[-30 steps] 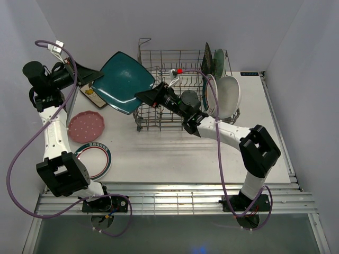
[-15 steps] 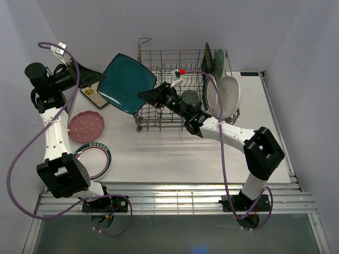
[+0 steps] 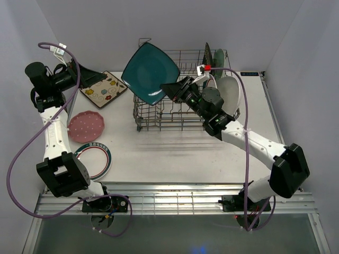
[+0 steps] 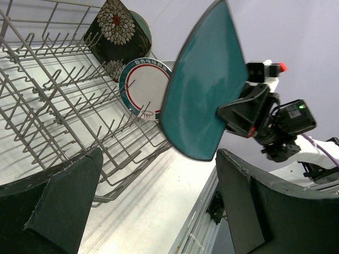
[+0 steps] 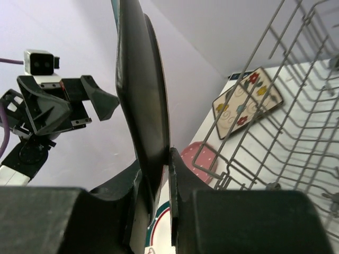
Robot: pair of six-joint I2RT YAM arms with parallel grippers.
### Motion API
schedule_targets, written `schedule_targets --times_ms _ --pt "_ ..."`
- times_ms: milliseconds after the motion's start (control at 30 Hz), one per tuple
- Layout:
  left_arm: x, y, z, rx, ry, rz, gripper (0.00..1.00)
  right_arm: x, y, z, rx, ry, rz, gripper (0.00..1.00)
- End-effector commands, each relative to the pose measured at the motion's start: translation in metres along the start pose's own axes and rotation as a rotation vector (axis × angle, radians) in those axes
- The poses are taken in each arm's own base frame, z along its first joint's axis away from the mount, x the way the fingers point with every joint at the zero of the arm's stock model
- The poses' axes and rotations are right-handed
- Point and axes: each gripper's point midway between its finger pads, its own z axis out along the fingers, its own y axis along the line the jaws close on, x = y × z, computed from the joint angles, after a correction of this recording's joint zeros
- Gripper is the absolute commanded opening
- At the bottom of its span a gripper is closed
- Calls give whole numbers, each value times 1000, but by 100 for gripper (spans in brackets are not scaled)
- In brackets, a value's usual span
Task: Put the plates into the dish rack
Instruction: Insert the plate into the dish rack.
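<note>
The teal square plate (image 3: 151,73) hangs tilted over the left end of the dish rack (image 3: 183,114), and my right gripper (image 3: 172,89) is shut on its right edge. The right wrist view shows the plate edge-on (image 5: 140,95), clamped between the fingers (image 5: 180,174). My left gripper (image 3: 90,79) stands open and apart from it at the far left, with nothing between its fingers (image 4: 249,206). The cream floral square plate (image 3: 104,88), pink dotted plate (image 3: 86,126) and a green-rimmed round plate (image 3: 94,160) lie on the table.
At the rack's right end stand a black floral square plate (image 4: 114,32), a mint round plate (image 3: 219,61), a green-rimmed round plate (image 4: 145,87) and a white plate (image 3: 231,95). Upright tines (image 4: 63,106) fill the rack's left part.
My left gripper opened and let go of the teal plate. The right arm carried the plate up and to the right over the rack, uncovering the cream floral plate.
</note>
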Motion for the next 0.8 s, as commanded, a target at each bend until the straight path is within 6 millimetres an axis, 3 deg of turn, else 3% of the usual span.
schedule_targets --times_ms 0,367,667,767 --pt "-6 3 -3 -19 -15 48 98 -93 71 -30 -129 -272 -73 8" --pt "9 31 -15 -168 -38 123 98 -141 45 -61 168 -356 -353 8" --pt "34 39 -25 -256 -42 224 98 -165 14 -70 399 -389 -521 8" --pt "34 39 -29 -296 -55 279 98 -171 2 -69 482 -397 -578 8"
